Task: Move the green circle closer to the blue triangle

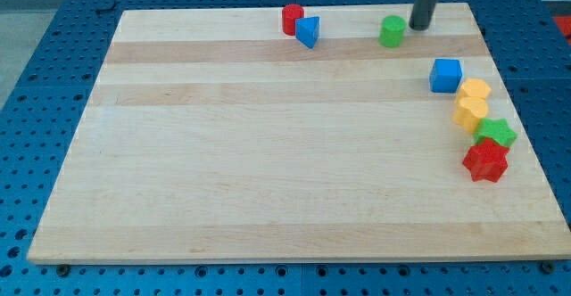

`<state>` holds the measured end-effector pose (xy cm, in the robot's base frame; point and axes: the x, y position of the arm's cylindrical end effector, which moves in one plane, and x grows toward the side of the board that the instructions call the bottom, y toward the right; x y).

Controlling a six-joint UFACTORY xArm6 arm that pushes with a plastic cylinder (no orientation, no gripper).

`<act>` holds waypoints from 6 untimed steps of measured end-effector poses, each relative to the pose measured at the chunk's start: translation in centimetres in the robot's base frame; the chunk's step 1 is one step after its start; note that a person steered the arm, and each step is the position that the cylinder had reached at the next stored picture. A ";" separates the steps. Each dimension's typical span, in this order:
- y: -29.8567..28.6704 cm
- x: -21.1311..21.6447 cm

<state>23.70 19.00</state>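
Note:
The green circle (392,30) sits near the board's top edge, right of centre. The blue triangle (308,31) lies to its left, also near the top edge, touching a red cylinder (292,19). My tip (418,26) is just right of the green circle, a small gap from it. The rod rises out of the view's top.
A blue cube (446,75) sits at the right side. Below it, two yellow blocks (475,89) (470,113), a green star (496,133) and a red star (485,161) form a close chain along the right edge of the wooden board (268,153).

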 end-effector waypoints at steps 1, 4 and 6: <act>-3.8 -0.7; 5.6 2.4; -0.2 3.7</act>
<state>27.35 18.80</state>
